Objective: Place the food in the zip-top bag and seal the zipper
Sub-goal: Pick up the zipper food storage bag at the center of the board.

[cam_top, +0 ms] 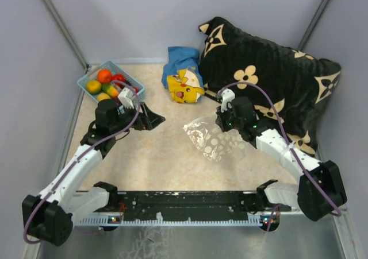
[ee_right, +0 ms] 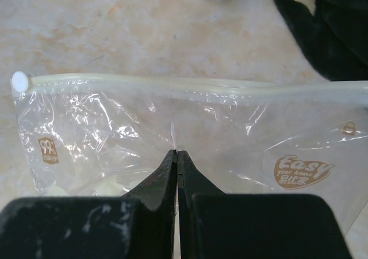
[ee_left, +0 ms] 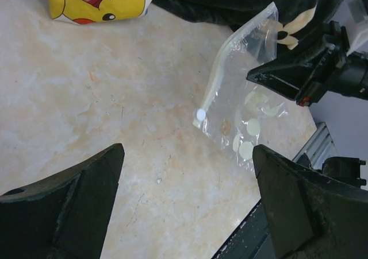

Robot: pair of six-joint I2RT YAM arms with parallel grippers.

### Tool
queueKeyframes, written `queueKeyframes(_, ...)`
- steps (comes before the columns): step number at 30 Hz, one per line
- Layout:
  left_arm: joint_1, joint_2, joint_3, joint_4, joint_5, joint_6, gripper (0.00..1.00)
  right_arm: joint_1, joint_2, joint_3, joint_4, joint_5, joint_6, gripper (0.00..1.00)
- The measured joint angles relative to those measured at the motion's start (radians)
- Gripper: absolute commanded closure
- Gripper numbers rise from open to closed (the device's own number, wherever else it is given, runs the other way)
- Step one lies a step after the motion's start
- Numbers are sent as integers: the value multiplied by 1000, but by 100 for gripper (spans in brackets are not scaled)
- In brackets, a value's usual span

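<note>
Food [cam_top: 104, 76] lay in the basket [cam_top: 91, 73], none bagged; right jaws pinched shut on the empty zip-top bag [ee_right: 190, 132]; left jaws gaped, empty.

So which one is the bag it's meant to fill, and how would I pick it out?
Find the big black cushion with cream flowers at the back right. Just in front of it sits the zip-top bag, pinched by the right gripper. It's the only see-through thing there, dotted with pale oval spots.
</note>
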Motion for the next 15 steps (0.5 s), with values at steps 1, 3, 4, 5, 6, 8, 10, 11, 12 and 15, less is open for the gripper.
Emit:
queueKeyframes(1,0,24,0,16,3,-10,3,6,0,0,11,-21,-16,100)
queueKeyframes(3,0,75,1,41,11,-26,5,21,0,0,25,-66,-50,100)
queueKeyframes(4,0,95,1,50,14,-32,6,28,0,1,32,-88,-67,100)
queueKeyframes(5,0,117,1,61,16,-38,8,35,0,0,40,-109,-83,100)
queueKeyframes(6,0,137,2,71,18,-42,9,41,0,1,47,-129,-98,100)
queueKeyframes(8,0,172,4,85,22,-46,11,53,0,1,61,-162,-128,100)
queueKeyframes(10,0,215,15,100,28,-48,14,62,0,1,75,-192,-154,100)
queueKeyframes(11,0,233,23,105,32,-48,16,64,0,1,82,-205,-165,100)
queueKeyframes(12,0,256,32,112,42,-49,17,67,0,1,89,-216,-175,100)
queueKeyframes(15,-2,331,66,137,92,-59,19,71,-3,1,101,-247,-197,100)
